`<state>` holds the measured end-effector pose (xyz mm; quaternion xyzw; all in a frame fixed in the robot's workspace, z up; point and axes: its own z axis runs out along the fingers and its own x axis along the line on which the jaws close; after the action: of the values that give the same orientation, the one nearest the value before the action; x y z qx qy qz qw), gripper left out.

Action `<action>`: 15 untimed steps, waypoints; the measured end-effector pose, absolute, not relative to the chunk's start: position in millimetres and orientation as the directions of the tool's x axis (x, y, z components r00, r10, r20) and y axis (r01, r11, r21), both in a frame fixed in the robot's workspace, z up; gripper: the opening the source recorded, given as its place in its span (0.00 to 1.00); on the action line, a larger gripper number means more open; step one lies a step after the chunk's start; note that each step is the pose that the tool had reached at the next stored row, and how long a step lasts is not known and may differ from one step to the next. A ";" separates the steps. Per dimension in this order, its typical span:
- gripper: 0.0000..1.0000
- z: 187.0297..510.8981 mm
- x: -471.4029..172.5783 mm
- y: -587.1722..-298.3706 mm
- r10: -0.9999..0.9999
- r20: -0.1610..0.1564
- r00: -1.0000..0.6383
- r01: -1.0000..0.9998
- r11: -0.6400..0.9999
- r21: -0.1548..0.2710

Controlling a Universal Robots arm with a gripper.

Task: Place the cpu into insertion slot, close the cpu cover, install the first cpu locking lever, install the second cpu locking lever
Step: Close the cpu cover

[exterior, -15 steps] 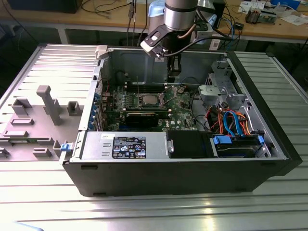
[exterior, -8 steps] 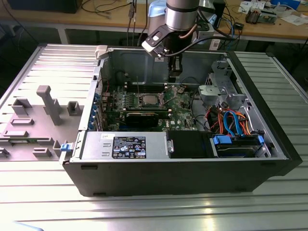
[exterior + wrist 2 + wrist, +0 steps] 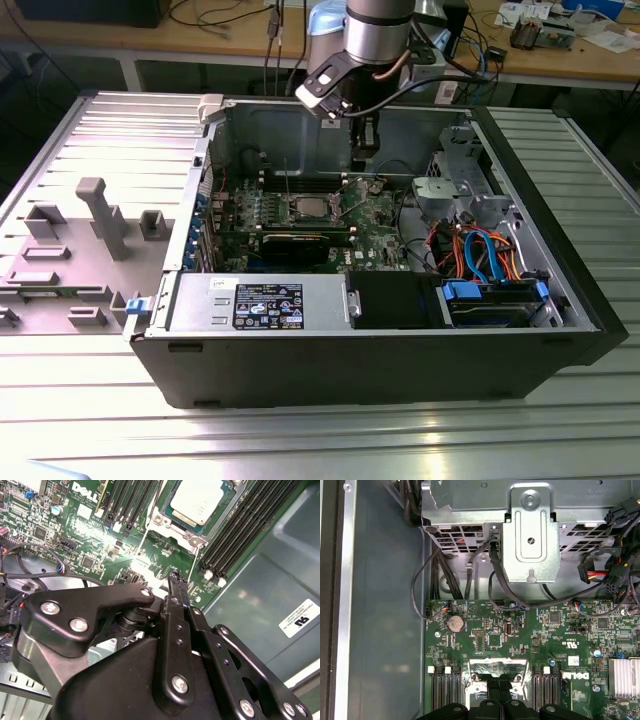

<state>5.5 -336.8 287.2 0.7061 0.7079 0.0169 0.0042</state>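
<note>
The cpu (image 3: 196, 501) shows a flat, square, dull silver top.

Silver arm (image 3: 380, 30) — black, screw-studded gripper (image 3: 175, 577)

The silver-grey cpu (image 3: 197, 502) lies flat in the insertion slot (image 3: 171, 505), the cpu cover (image 3: 222, 516) standing open beside it.

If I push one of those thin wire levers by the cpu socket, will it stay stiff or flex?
Likely springy: each locking lever is a long thin rod, standing raised and unlatched. Probably slippery too, being bare shiny metal.
</note>
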 end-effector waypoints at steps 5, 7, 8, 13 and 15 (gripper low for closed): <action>0.11 287.2 8.2 -336.8 1.000 0.018 -0.003 1.000 0.002 0.030; 0.11 287.2 9.7 -336.8 1.000 0.018 -0.002 1.000 0.002 0.030; 0.11 287.0 10.0 -336.8 1.000 0.018 -0.003 1.000 0.002 0.030; 0.11 285.3 11.1 -336.8 1.000 0.018 -0.002 1.000 0.002 0.030; 0.11 281.4 12.2 -336.8 1.000 0.018 -0.003 1.000 0.002 0.030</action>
<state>12.2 -336.8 281.4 0.7061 0.7079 0.0169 0.0041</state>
